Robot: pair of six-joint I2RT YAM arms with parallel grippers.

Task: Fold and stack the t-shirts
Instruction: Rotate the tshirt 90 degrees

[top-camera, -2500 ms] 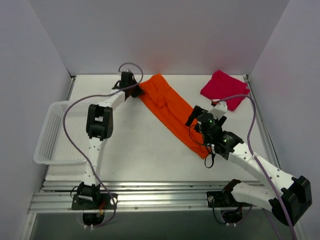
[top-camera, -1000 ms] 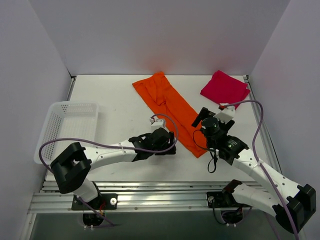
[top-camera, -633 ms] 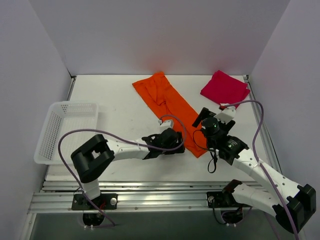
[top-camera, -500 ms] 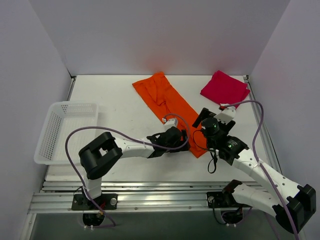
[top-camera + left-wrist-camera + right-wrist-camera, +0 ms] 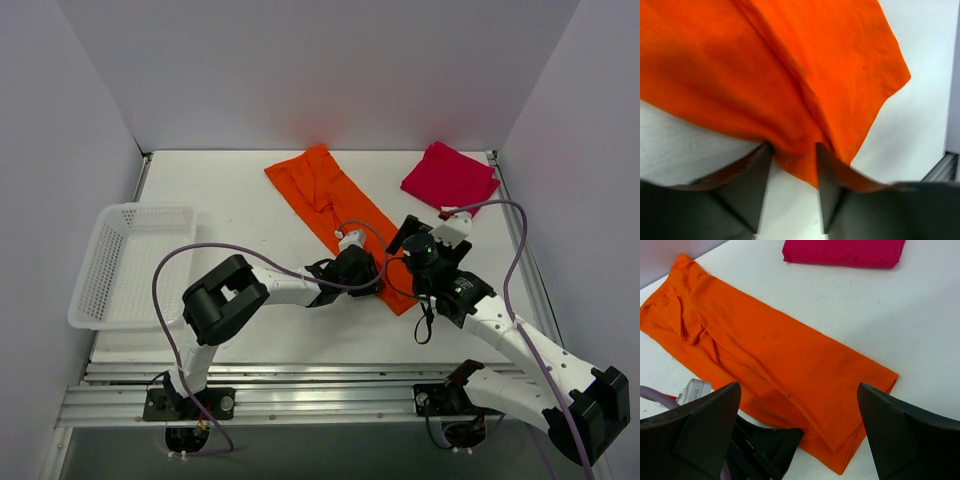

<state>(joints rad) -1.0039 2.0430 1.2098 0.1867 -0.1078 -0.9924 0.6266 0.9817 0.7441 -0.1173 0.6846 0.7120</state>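
Observation:
The orange t-shirt (image 5: 330, 195) lies as a long folded strip running diagonally from the back centre toward the front right. My left gripper (image 5: 372, 280) is low at its near end. In the left wrist view the left gripper (image 5: 792, 147) has its jaws half closed astride the orange t-shirt's (image 5: 790, 75) hem, with a gap and bare table still showing between them. My right gripper (image 5: 425, 228) hovers wide open above the same end; in the right wrist view the right gripper (image 5: 797, 387) holds nothing. The red t-shirt (image 5: 450, 177) lies folded at the back right.
A white mesh basket (image 5: 85, 290) stands at the left edge of the table. The right wrist view shows the orange t-shirt (image 5: 780, 355), the red t-shirt (image 5: 845, 251) and the left gripper's body (image 5: 765, 440). The two arms are close together.
My left arm has swung from the shirt's far end to its near end, slid right, and opened its jaws around the hem. The right arm has barely moved.

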